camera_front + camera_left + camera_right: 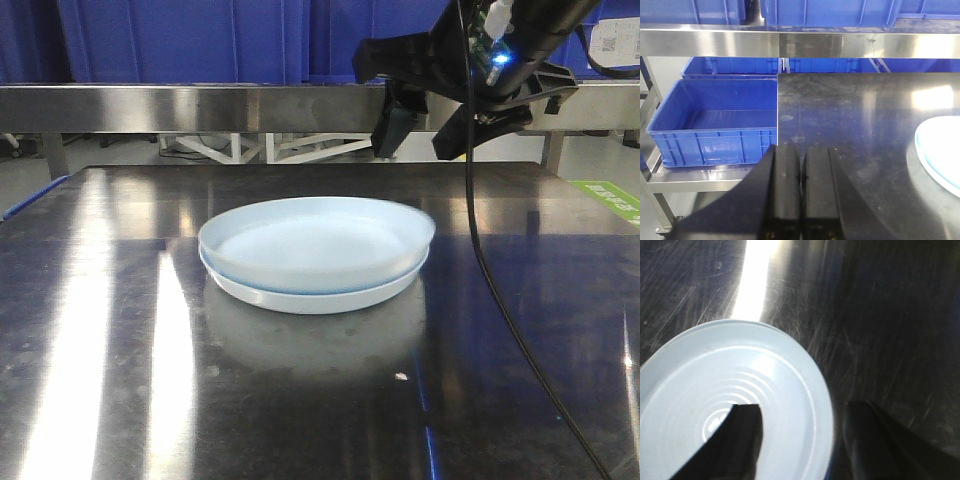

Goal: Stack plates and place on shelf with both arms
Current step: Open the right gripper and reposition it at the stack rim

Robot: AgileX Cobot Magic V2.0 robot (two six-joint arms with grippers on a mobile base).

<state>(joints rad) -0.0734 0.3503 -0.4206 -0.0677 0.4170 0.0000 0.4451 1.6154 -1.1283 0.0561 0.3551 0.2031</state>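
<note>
Crate, blue plastic, open-topped (710,120): sits on a lower rack past the left edge of the dark stainless steel table (100,330).

Left gripper (801,152): raised over the table's left part and pointing level towards the brushed steel shelf (715,42). Its two black fingers are pressed together with nothing between them.

Two glossy pale blue-white round plates (315,255): stacked at table centre, well right of the left gripper. The upper plate (310,235) is nested in the lower plate (300,298), slightly skewed, and its right rim is blurred.

Right gripper (425,135): raised above the stack's far right side and angled downward. The fingers are spread apart and touch nothing. In the wrist view one finger (742,440) hangs over the plate's ringed interior and the other is outside the rim.
</note>
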